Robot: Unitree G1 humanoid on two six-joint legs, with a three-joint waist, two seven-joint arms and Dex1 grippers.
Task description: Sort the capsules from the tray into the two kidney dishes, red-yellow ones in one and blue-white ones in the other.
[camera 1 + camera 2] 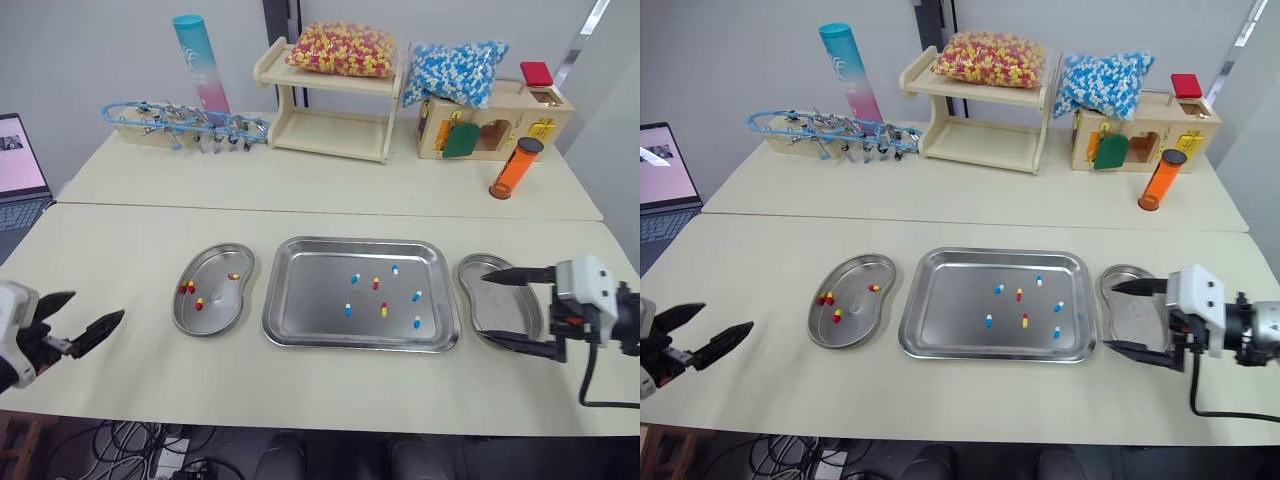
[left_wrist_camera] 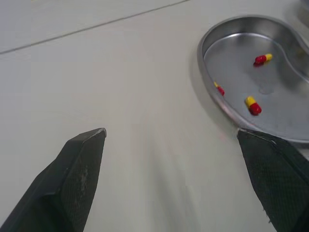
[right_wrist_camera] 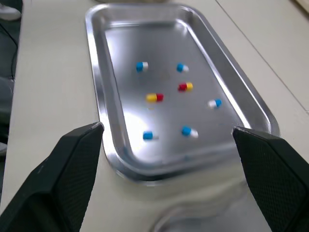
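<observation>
The tray (image 1: 300, 300) sits in the middle of the surface (image 1: 120, 240), with five blue-white capsules (image 1: 354, 278) and two red-yellow capsules (image 1: 383, 309) scattered across it. Just left of it, the left kidney dish (image 1: 220, 295) holds a few red-yellow ones. The left claw (image 1: 95, 306) hovers released near the front edge, well left of that dish. The right claw (image 1: 488, 308) is also spread wide, over the right kidney dish (image 1: 505, 310).
</observation>
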